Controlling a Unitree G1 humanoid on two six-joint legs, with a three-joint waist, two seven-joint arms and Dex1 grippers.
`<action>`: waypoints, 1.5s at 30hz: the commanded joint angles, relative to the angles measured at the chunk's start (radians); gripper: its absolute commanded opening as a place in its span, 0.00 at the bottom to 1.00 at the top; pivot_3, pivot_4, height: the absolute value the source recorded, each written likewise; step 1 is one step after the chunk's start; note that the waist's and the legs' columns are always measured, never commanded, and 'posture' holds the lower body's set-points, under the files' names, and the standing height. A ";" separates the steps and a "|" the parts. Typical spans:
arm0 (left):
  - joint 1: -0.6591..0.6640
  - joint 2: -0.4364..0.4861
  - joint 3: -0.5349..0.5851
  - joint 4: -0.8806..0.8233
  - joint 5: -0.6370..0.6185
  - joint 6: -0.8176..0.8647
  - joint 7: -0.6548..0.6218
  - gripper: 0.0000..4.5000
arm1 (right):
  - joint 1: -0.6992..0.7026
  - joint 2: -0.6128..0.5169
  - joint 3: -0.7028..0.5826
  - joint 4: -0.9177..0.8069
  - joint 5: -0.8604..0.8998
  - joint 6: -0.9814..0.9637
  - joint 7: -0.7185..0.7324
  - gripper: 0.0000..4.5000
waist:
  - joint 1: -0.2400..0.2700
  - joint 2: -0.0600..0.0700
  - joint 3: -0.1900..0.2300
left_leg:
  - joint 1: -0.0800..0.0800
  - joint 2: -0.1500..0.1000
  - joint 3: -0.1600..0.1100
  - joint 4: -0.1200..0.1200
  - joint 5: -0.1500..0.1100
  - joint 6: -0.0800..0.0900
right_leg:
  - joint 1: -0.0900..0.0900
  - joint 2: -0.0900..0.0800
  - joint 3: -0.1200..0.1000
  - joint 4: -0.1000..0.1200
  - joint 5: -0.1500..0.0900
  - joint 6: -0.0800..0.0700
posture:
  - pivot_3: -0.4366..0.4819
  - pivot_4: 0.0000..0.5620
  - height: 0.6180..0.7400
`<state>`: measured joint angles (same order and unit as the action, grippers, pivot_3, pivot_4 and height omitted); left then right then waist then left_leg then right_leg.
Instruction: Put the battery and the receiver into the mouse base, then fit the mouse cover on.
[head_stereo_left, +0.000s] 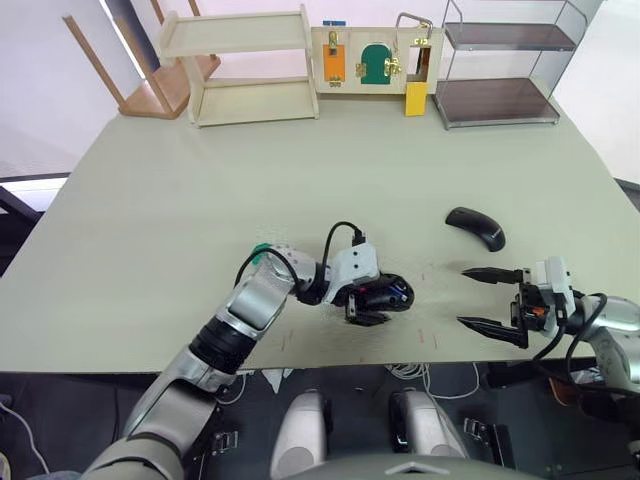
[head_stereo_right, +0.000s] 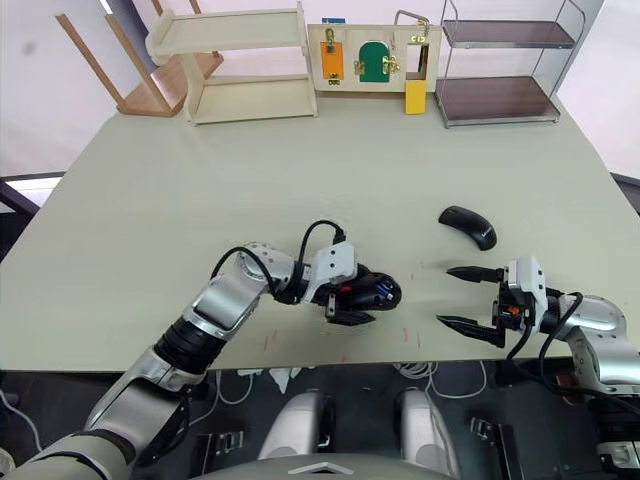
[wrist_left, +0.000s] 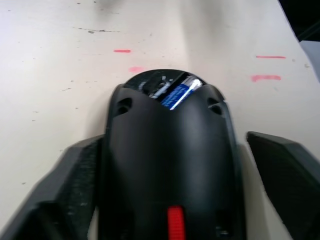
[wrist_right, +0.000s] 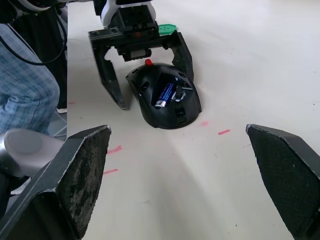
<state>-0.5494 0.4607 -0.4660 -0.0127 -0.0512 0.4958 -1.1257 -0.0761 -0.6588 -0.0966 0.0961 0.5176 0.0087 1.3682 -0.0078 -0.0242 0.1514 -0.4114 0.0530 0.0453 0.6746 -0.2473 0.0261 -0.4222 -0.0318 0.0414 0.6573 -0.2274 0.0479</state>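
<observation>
- Mouse base (wrist_right: 165, 97) sat on the table (head_stereo_left: 200, 200) near the front edge, roughly centre, with its insides facing up.
- Battery (wrist_right: 165, 94) lay inside the base in its slot; blue body and silvery end were both visible.
- Left gripper (head_stereo_left: 368, 303) straddled the base, fingers apart, one on each side. One finger (wrist_right: 111, 80) stood clear of the base with table showing between; whether the other touched it could not be judged.
- Right gripper (head_stereo_left: 492, 298) hovered near the front right of the table with its fingers spread wide and nothing between them, pointing toward the base, well apart from it.
- Mouse cover (head_stereo_left: 476, 227) lay on the table by itself, behind the right gripper and to the right of the base, touching neither.
- Small green disc (wrist_right: 167, 29) sat on the table just behind the left gripper.
- Short red marks (wrist_right: 224, 132) on the tabletop around the base.
- Receiver: couldn't make it out.
</observation>
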 joint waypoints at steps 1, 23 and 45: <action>0.010 0.012 0.000 0.017 0.005 0.027 0.009 0.99 | -0.010 0.006 -0.023 -0.009 0.014 -0.025 0.008 1.00 | -0.001 0.000 0.000 | 0.000 0.000 0.000 0.000 0.000 0.000 | 0.000 0.000 0.000 0.000 0.000 0.000 | 0.48 0.27 1.00; 0.021 0.244 0.221 -0.303 -0.195 0.094 -0.065 0.99 | -0.002 -0.002 -0.062 -0.005 0.066 0.011 0.007 1.00 | -0.003 0.002 0.002 | -0.001 0.000 0.000 0.000 0.000 0.000 | 0.000 0.000 0.000 0.000 0.001 -0.001 | 0.48 0.27 1.00; 0.451 0.258 0.664 -0.513 -0.532 0.012 0.028 0.99 | -0.217 0.023 -0.132 0.288 -0.073 -0.007 -0.279 1.00 | -0.008 0.003 0.003 | 0.000 0.000 0.002 -0.001 0.000 0.000 | -0.001 -0.001 0.001 0.000 0.001 -0.001 | 0.48 0.27 1.00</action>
<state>-0.1114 0.7021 0.1594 -0.5073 -0.5626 0.5569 -1.0711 -0.2690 -0.6193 -0.2129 0.3801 0.4631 0.0003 1.1106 -0.0158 -0.0212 0.1547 -0.4115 0.0535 0.0471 0.6739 -0.2473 0.0260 -0.4229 -0.0325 0.0421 0.6570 -0.2266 0.0464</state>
